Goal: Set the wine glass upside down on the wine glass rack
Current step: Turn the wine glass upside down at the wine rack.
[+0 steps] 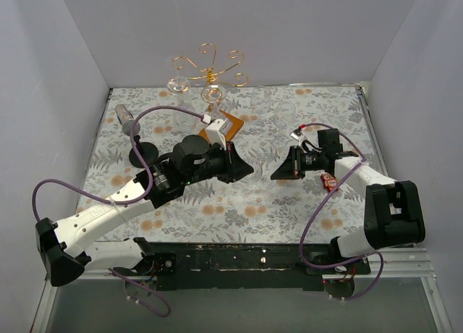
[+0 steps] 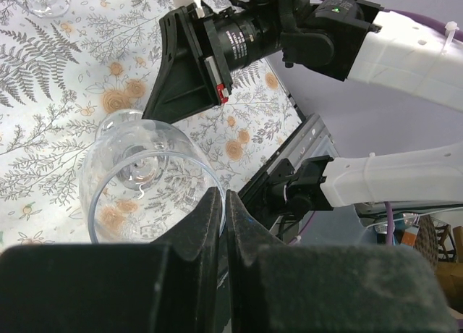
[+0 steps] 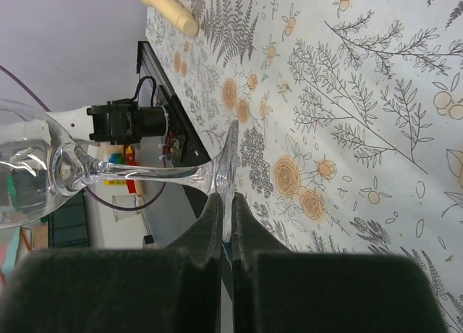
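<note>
Your wine glass (image 2: 137, 177) is upright above the desk (image 1: 289, 123), at the middle of the top view, gripped at both ends. The left gripper (image 2: 223, 203) has its jaws clamped on the bowl's rim, and the right gripper (image 3: 226, 203) has its jaws pinched on the foot's edge. The rack (image 1: 210, 75) stands at upper centre with two other glasses (image 1: 178, 85) hanging on it. Your left wrist sits just in front of its base. A black stand (image 1: 142, 153) is at the left.
</note>
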Motion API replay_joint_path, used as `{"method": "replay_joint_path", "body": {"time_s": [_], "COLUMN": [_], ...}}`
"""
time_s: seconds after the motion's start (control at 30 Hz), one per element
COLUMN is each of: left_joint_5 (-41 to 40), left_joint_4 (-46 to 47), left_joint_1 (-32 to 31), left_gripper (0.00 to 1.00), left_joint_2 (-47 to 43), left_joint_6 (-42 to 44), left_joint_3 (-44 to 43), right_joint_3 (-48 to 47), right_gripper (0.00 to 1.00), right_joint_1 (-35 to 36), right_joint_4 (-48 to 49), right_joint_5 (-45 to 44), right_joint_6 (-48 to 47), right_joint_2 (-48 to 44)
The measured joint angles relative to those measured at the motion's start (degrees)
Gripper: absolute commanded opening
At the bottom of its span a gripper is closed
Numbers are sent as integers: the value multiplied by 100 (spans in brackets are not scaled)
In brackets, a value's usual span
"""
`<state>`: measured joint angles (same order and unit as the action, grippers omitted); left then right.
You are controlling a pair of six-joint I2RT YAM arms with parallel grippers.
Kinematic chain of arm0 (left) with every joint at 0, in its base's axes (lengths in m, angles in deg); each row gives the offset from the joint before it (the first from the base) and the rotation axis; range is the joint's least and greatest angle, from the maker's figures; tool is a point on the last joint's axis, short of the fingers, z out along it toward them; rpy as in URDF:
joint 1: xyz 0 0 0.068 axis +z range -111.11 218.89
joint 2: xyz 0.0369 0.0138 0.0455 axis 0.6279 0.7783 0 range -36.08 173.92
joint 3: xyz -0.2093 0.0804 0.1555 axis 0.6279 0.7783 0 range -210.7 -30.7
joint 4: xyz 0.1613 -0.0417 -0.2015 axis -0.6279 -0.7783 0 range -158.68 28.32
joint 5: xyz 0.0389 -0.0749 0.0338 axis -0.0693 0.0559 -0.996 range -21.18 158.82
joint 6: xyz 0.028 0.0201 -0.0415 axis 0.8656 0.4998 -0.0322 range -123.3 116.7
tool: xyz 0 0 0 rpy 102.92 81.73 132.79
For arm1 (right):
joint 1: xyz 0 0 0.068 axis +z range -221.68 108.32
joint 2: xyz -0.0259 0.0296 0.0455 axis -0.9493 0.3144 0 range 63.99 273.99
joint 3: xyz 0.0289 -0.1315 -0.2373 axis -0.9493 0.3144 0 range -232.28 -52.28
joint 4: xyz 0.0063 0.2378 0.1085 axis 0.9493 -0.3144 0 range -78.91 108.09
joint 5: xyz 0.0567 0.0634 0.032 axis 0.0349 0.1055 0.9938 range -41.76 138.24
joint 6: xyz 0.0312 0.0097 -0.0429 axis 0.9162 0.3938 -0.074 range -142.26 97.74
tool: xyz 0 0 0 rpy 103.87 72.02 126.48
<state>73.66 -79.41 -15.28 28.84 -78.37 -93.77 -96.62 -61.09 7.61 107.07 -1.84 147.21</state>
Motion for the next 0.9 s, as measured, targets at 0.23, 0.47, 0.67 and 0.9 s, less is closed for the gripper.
{"method": "replay_joint_path", "body": {"time_s": [0.23,0.47,0.67,0.9], "left_joint_5": [17,28,-2,-149], "left_joint_4": [31,68,92,105], "left_joint_1": [0,4,4,4], "left_gripper": [24,50,71,85], "left_joint_2": [-125,-308,-535,-872], "left_joint_6": [-127,-282,-356,-393], "left_joint_3": [225,446,505,522], "right_joint_3": [44,109,114,212], "right_gripper": [1,1,1,1], "right_joint_1": [-160,-164,-203,-260], "right_joint_4": [103,173,166,151], "right_joint_5": [-2,-107,-212,-369], "right_joint_6": [-35,-138,-258,-409], "right_joint_2": [-144,-267,-319,-457]}}
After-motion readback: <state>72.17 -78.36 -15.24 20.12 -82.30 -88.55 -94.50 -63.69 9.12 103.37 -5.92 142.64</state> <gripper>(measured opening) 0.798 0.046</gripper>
